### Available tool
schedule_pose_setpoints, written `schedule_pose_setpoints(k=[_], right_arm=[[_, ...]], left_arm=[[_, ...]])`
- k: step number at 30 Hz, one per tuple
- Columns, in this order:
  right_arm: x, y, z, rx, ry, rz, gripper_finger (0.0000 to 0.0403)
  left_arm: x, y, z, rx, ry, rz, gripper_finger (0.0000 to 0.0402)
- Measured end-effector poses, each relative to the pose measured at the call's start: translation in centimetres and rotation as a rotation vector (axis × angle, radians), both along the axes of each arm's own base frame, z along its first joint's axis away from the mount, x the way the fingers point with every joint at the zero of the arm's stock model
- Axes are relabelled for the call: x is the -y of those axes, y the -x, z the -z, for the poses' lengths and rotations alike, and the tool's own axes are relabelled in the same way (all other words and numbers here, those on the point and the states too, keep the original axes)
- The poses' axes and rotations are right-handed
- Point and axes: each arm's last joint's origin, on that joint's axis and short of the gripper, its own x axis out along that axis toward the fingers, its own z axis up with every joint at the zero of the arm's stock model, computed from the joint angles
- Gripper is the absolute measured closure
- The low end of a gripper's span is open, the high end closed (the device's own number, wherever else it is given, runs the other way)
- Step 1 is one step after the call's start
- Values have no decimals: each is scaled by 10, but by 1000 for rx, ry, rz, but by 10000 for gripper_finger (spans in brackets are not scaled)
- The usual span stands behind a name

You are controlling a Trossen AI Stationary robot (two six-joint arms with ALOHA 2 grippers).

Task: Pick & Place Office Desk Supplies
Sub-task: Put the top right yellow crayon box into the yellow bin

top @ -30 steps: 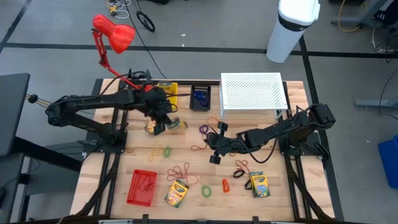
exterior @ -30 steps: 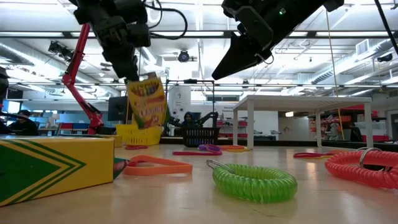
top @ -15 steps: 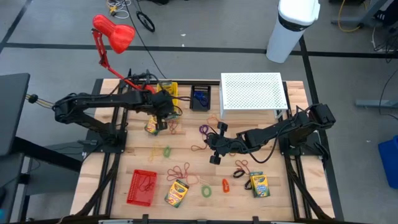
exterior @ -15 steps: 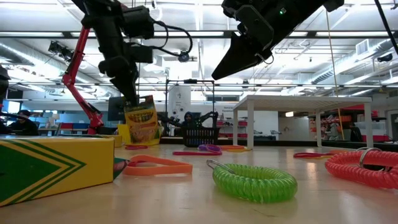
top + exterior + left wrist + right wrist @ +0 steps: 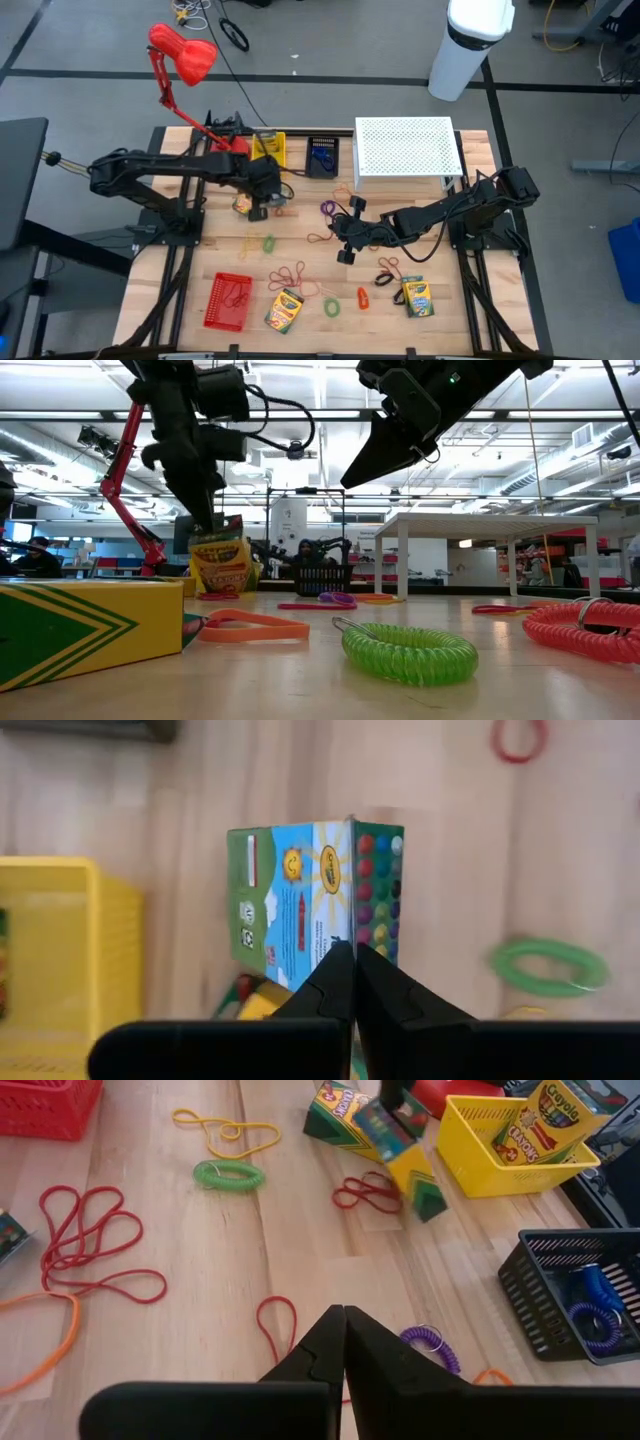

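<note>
Nearest you in the low view, a crayon box lying flat fills the table's front edge, with a green coil loop and a red coil beside it on the wood. From above you can see one more crayon box along that front edge, toward the right.

Your right gripper hangs above the middle of the table, fingers pressed together and holding nothing (its wrist view shows the two dark tips meeting over bare wood). A purple coil loop and a thin red rubber band lie just ahead of it, and a long red band sprawls to one side.

Farther back, your left gripper is clamped on a crayon box, pinching its top edge. That box stands upright and slightly tilted, low over the table beside another crayon box lying on the wood, just in front of the yellow bin. Whether its bottom edge touches the wood, you cannot tell.

The black basket and the white riser sit at the back.
</note>
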Motion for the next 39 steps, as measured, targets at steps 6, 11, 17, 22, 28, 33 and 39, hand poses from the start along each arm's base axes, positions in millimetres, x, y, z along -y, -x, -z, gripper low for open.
schedule_pose_setpoints(k=[6, 11, 17, 22, 28, 33, 39], right_arm=[[0, 0, 0, -1, 1, 0, 384], [0, 0, 0, -1, 1, 0, 384], [0, 0, 0, -2, 1, 0, 384], [0, 0, 0, -2, 1, 0, 384], [0, 0, 1, -7, 2, 0, 384], [0, 0, 1, -8, 2, 0, 384], [0, 0, 1, -8, 2, 0, 384]], left_arm=[[15, -2, -10, 31, 109, 68, 397], [23, -9, -29, 76, 114, 150, 397], [4, -10, -31, 49, -45, 155, 397], [-21, -13, -21, 23, -77, 117, 397], [-25, -18, -11, -8, -38, 152, 397], [-23, -19, -8, -6, -1, 191, 397], [-31, -18, -9, -23, -60, 163, 397]])
